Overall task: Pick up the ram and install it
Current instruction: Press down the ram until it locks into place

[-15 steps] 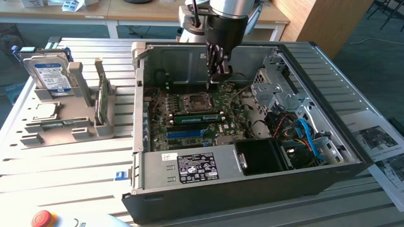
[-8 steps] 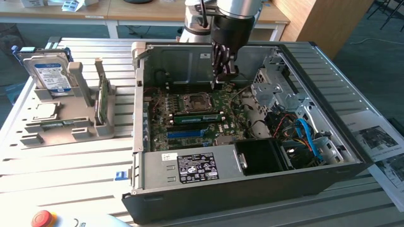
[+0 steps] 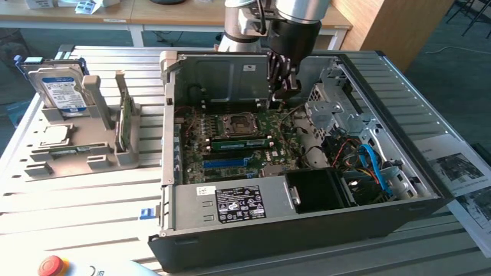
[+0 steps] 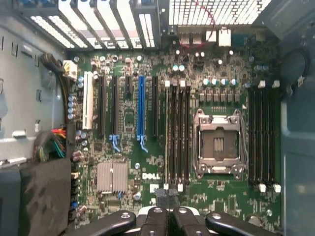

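- The gripper (image 3: 286, 92) hung inside the open computer case (image 3: 307, 230), its fingers (image 4: 156, 219) pressed together with nothing visibly held between them.
- Directly below the fingers lay the motherboard (image 4: 128, 118); its black memory slots (image 4: 178, 132) ran just ahead of the fingertips, with the CPU socket (image 4: 218, 142) beside those slots.
- The ram (image 3: 123, 123) stood on edge in a grey holder (image 3: 84, 155) outside the case, well apart from the fingers, toward the exterior view's left.
- A hard drive (image 3: 63, 92) stood in the same holder, farther from the fingers than the ram.
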Robot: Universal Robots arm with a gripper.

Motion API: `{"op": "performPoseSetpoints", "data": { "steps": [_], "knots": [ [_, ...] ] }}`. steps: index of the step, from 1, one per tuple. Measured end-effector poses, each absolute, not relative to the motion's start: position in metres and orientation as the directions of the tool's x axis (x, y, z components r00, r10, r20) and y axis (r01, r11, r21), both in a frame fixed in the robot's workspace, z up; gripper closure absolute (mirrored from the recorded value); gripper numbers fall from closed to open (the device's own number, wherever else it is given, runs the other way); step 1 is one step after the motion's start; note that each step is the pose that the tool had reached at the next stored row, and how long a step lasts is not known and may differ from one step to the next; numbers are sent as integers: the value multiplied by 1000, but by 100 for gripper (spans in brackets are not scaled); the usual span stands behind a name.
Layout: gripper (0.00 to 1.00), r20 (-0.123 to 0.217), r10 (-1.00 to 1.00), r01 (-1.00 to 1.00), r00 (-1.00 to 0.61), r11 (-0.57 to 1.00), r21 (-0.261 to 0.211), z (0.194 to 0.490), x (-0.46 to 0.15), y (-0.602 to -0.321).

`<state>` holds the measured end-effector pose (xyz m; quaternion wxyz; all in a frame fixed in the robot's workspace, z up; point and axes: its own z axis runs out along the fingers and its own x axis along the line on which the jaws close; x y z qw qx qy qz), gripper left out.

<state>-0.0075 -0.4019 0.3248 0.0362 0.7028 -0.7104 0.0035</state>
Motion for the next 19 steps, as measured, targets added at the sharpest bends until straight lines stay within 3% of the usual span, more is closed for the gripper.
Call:
{"op": "performPoseSetpoints", "data": {
  "steps": [19],
  "knots": [
    [90,56,-998,-999,-9,12,46,316,5,-402]
  ]
}}
